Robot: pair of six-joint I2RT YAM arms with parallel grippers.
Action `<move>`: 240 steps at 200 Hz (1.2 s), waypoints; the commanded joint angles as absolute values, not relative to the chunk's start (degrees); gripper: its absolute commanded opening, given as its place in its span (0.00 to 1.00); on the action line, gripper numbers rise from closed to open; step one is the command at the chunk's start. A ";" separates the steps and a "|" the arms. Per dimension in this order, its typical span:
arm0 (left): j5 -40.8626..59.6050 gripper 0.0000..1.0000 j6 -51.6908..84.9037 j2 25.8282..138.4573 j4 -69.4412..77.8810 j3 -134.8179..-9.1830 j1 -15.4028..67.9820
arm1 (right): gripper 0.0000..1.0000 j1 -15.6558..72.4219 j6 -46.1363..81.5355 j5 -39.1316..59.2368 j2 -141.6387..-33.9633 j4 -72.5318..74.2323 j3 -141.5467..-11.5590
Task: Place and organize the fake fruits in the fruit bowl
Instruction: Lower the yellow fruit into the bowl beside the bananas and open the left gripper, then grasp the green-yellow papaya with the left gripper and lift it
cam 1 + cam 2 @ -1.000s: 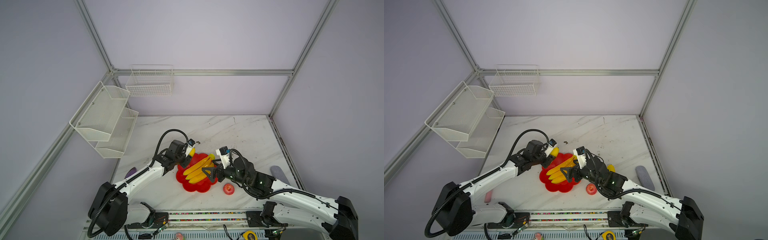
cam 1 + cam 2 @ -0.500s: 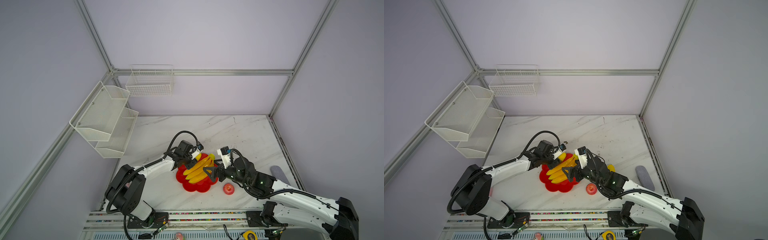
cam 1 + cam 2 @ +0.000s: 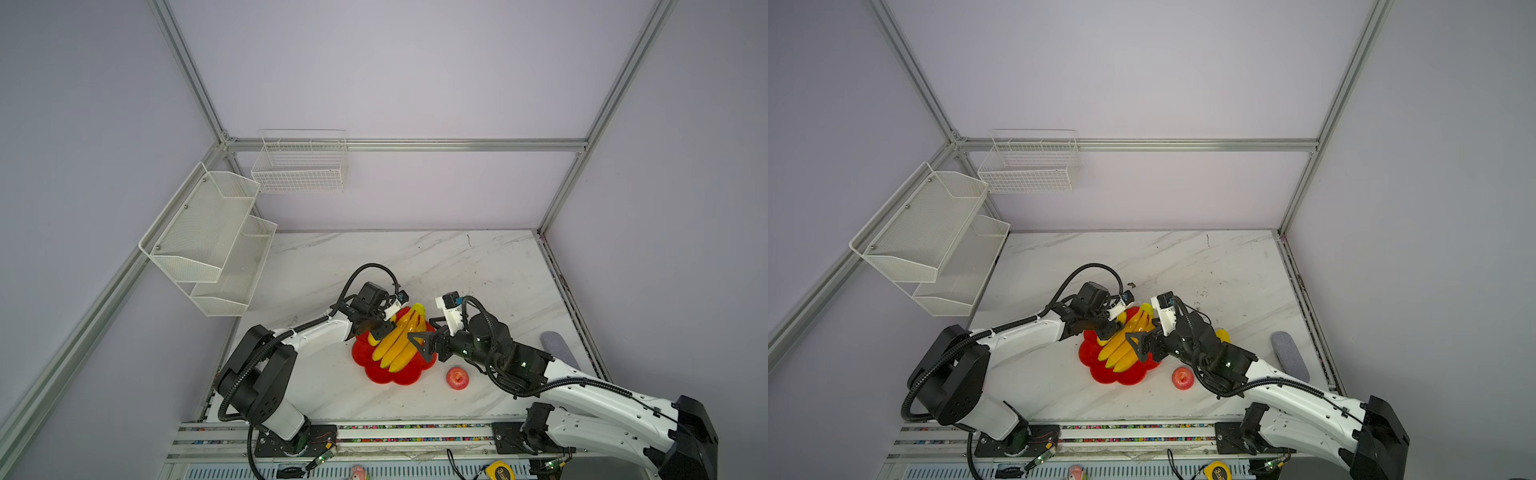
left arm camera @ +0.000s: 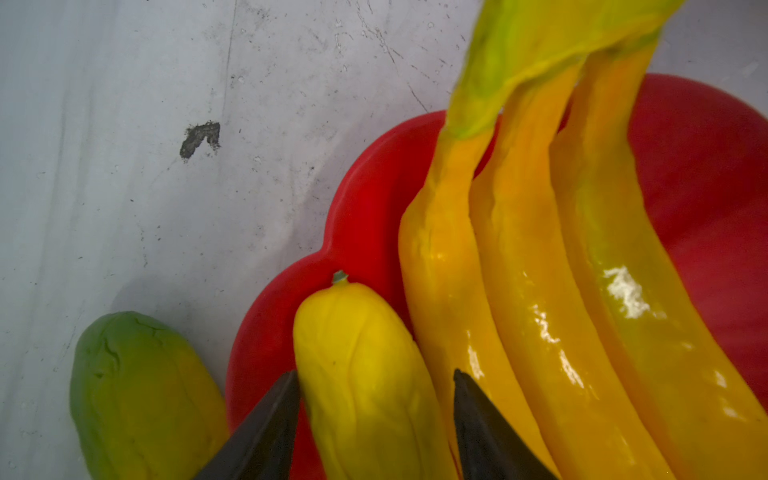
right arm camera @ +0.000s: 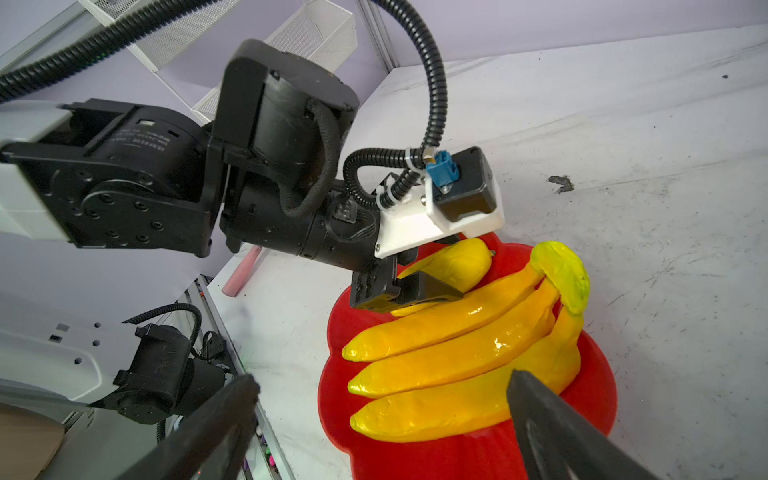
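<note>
The red scalloped fruit bowl [image 3: 392, 377] [image 3: 1115, 376] holds the yellow-orange banana bunch [image 3: 400, 344] [image 5: 457, 353]. A yellow ridged fruit [image 4: 365, 374] [image 5: 453, 264] lies in the bowl beside the bananas. My left gripper [image 4: 374, 374] [image 3: 384, 328] straddles it with jaws parted and a thin gap showing on the banana side. A green-yellow fruit [image 4: 137, 395] rests on the table by the bowl's rim. My right gripper [image 5: 382, 377] [image 3: 419, 343] hangs wide open over the right side of the bananas, holding nothing. The red apple [image 3: 457, 378] [image 3: 1182, 378] sits on the table right of the bowl. Another yellow fruit [image 3: 1223, 334] peeks out behind my right arm.
White wire baskets [image 3: 208, 237] [image 3: 299, 166] hang on the left and back walls. A grey oblong object [image 3: 557, 345] lies near the table's right edge. A pink stick [image 5: 241, 274] lies at the table's left edge. A tape measure [image 3: 503, 471] sits below the front rail.
My left gripper carried the yellow ridged fruit rightwards from the bowl's left edge to beside the bananas, and its jaws have parted. The right arm barely moved.
</note>
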State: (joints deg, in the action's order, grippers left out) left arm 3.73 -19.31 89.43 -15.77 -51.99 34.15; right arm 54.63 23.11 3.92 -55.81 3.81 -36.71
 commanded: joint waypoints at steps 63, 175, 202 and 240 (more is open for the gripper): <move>-0.12 0.76 -16.83 71.85 -5.47 -50.71 34.33 | 0.97 54.37 23.08 4.22 -57.19 3.42 -37.66; -10.01 0.82 7.55 85.87 -11.16 -56.11 21.64 | 0.97 54.39 22.68 7.21 -66.69 7.71 -40.98; -7.18 0.81 8.88 88.65 -11.10 -56.56 20.61 | 0.97 54.32 22.73 6.86 -66.71 8.18 -40.43; -5.78 0.80 9.06 91.01 -10.67 -56.90 20.48 | 0.97 54.35 22.42 6.95 -67.38 8.24 -40.33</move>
